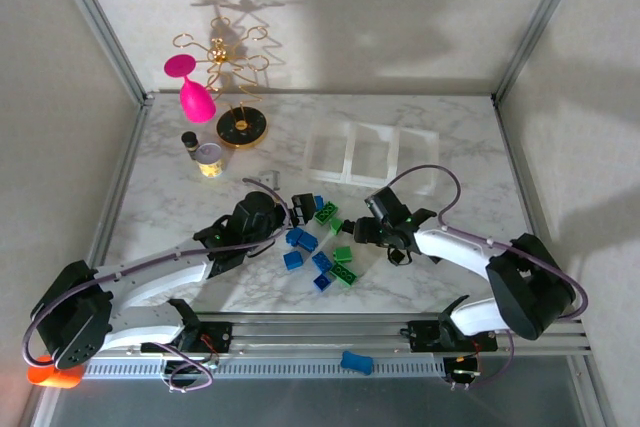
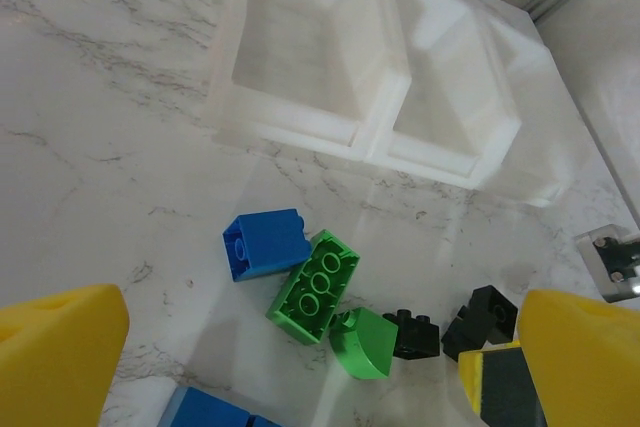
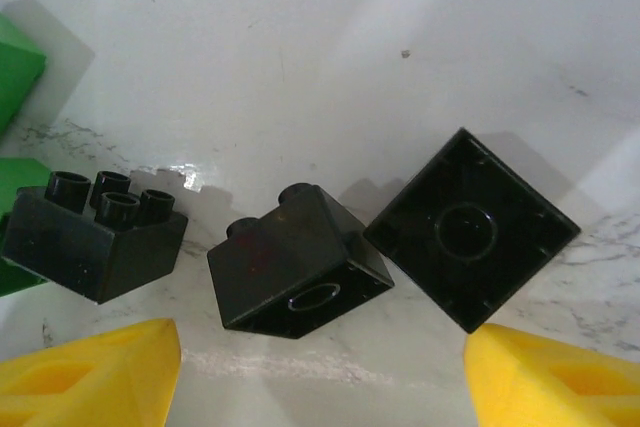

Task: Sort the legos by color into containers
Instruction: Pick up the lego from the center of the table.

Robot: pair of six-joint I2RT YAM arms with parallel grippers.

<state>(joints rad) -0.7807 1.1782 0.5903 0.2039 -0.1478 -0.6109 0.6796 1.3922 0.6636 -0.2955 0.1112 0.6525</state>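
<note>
The legos lie in a loose cluster at mid-table: blue ones [image 1: 300,239], green ones [image 1: 344,275] and black ones. My left gripper [image 1: 302,203] hovers open over a blue brick [image 2: 265,242], an upturned green brick [image 2: 315,287] and a curved green piece [image 2: 365,342]; its yellow fingers [image 2: 60,357] hold nothing. My right gripper [image 1: 358,231] is low over three black bricks. The middle black brick [image 3: 295,262] lies just ahead of its open yellow fingertips [image 3: 90,377], untouched. The others sit left [image 3: 95,237] and right [image 3: 470,227]. The white containers [image 1: 370,152] stand behind, with nothing in the compartments that show.
A gold wire stand [image 1: 240,127] with a pink goblet [image 1: 195,97], a small yellow-labelled jar [image 1: 209,158] and a dark bottle [image 1: 189,140] occupy the back left. One blue brick [image 1: 356,362] rests on the near rail. An orange object [image 1: 55,375] sits by the left base.
</note>
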